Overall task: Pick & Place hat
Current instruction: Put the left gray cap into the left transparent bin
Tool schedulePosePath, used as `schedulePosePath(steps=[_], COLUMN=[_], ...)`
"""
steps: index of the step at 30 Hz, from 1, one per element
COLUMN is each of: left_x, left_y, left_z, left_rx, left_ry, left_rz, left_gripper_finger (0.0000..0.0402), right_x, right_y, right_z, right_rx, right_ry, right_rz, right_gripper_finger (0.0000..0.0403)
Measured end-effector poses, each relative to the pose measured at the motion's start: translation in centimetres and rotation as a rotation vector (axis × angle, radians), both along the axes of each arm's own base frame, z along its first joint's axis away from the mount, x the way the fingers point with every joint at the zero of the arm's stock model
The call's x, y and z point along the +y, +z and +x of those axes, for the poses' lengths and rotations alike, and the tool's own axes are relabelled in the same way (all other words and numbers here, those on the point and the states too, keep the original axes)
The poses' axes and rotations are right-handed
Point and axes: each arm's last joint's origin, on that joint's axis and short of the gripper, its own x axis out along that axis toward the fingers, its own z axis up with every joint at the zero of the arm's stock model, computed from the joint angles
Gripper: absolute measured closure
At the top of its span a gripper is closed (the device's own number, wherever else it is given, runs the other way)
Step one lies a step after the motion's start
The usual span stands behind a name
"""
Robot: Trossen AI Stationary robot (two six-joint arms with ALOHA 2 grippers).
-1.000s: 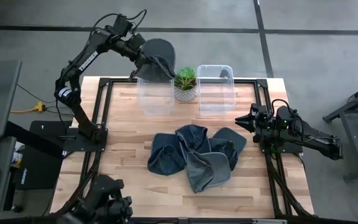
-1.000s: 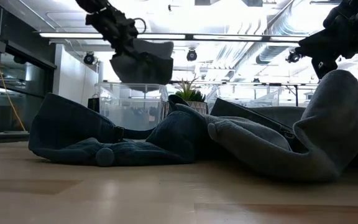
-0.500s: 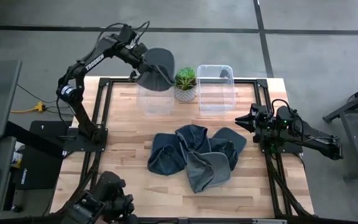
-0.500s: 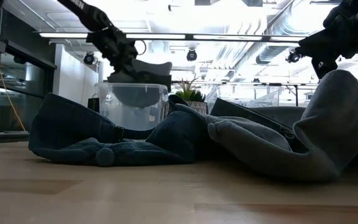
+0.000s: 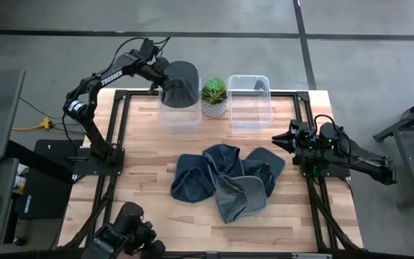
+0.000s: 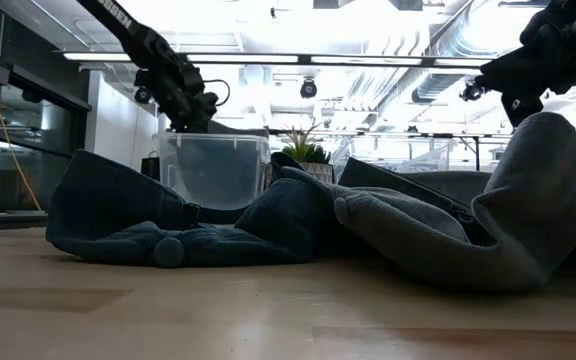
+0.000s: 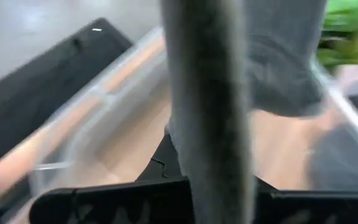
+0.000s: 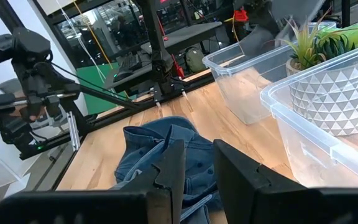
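Left gripper (image 5: 161, 74) sits at the far-left part of the table, over the clear plastic bin on the left (image 5: 180, 115). Jaws clamped fully together on a dark grey fabric hat (image 5: 181, 84). In the high view the hat hangs down from the gripper into the bin's mouth, far end of the bin, its long axis roughly vertical. Left wrist view: a band of the hat (image 7: 211, 106) runs straight up from between the fingers, the rest of the cloth draped beyond it, bin wall (image 7: 86, 118) below. Low view: bin (image 6: 213, 165) shows dark inside, gripper (image 6: 183, 105) right at its rim.

A second clear plastic bin (image 5: 249, 103) stands to the right, apart from the first. Between them, a small green plant in a white patterned pot (image 5: 214, 97).

Heap of blue and grey denim hats (image 5: 225, 180) lies mid-table, near the front.

Right gripper (image 5: 284, 139) waits at the right edge of the table, beside the heap. Fingers stand slightly apart in the right wrist view (image 8: 194, 171), with nothing between them.
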Motion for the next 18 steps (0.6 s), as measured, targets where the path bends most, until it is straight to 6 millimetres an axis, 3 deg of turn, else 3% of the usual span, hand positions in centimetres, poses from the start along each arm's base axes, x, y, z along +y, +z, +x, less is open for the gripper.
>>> schedulePosePath(steps=[12, 18], left_x=[-0.3, -0.8], left_y=[-0.4, -0.5], left_z=[0.6, 1.1], left_rx=[0.006, 0.054], left_ry=[-0.031, -0.051], left_rz=[0.030, 0.045], left_gripper_finger=[0.0398, 0.0369], right_x=[0.0, 0.0], right_y=[0.0, 0.0], right_z=[0.0, 0.0], right_rx=[0.000, 0.000], right_ry=[0.000, 0.000], right_rz=[0.000, 0.000], right_gripper_finger=[0.0325, 0.0325])
